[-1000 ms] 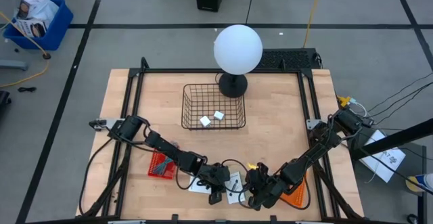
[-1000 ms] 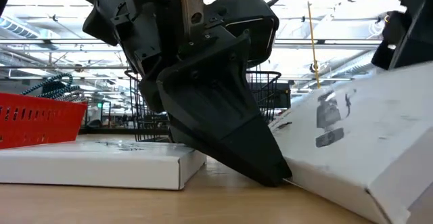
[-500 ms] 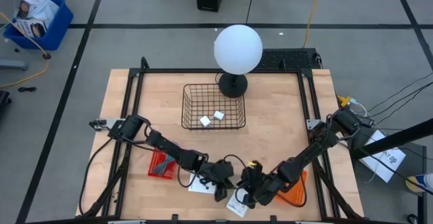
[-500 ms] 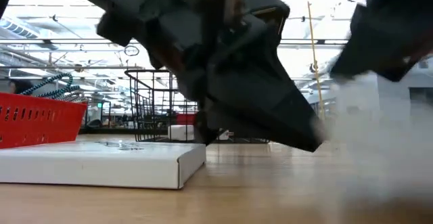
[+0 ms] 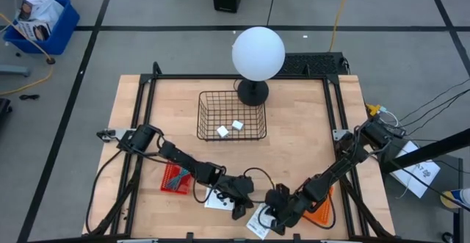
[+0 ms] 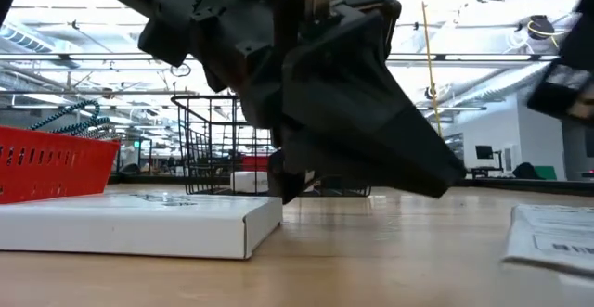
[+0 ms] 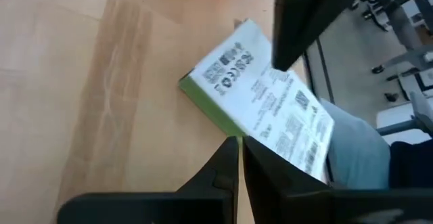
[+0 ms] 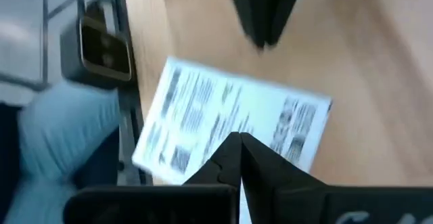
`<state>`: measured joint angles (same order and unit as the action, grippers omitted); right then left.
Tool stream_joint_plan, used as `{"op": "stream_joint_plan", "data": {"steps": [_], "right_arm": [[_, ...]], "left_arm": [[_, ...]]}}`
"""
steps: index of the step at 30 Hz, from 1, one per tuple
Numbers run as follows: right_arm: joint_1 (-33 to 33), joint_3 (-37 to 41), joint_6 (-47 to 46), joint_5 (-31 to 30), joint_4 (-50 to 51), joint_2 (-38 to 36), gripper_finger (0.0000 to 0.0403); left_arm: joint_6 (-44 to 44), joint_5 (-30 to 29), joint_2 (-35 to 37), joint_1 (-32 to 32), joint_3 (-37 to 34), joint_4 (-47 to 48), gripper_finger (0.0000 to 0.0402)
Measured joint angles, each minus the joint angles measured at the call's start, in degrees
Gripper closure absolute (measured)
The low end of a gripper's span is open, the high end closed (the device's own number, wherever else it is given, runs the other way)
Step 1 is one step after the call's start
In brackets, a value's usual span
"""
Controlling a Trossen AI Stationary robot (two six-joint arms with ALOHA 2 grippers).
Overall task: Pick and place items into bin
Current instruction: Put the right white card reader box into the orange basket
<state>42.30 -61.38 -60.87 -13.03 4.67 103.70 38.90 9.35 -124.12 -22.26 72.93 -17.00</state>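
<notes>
Both clenched and empty, the left claw (image 5: pixel 236 212) and right claw (image 5: pixel 279 227) flank the flat box (image 5: pixel 258 222), well short of the wire bin (image 5: pixel 232 115); reopen, then straddle its thin edges.

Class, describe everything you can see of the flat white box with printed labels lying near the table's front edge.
The flat white box is thin and rectangular, apparently cardboard. Its top face carries black print, barcodes and small symbols, and one side edge is green. It lies flat on the wooden table, close to the front edge, between the left gripper and the right gripper. Both grippers' jaws are shut and neither holds the box. The high view shows it partly beneath the right gripper.
</notes>
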Motion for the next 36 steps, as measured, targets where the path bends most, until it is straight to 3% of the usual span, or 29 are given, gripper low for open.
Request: {"op": "stream_joint_plan", "data": {"steps": [7,16,23,31,36], "right_arm": [[1.8,0.1,-3.6,4.2,0.3,2.4,0.0403],[-3.9,-0.2,-4.2,9.1,7.0,4.4,0.0403],[-8.0,-0.1,-1.8,6.5,15.1,1.7,0.0403],[-11.5,0.3,8.5,4.8,16.8,-2.7,0.0403],[-9.8,0.3,4.0,0.7,17.6,-6.9,0.0403]], "left_arm": [[0.0,0.0,0.0,0.2,0.0,0.2,0.0376],[-0.1,0.0,0.0,0.1,-0.1,0.0,0.0376],[-0.1,-0.4,0.0,0.1,-0.1,0.0,0.0376],[-1.2,-7.0,0.0,0.5,-0.1,0.7,0.0376],[-3.2,-6.4,0.1,0.4,-0.1,-0.9,0.0376]]}}
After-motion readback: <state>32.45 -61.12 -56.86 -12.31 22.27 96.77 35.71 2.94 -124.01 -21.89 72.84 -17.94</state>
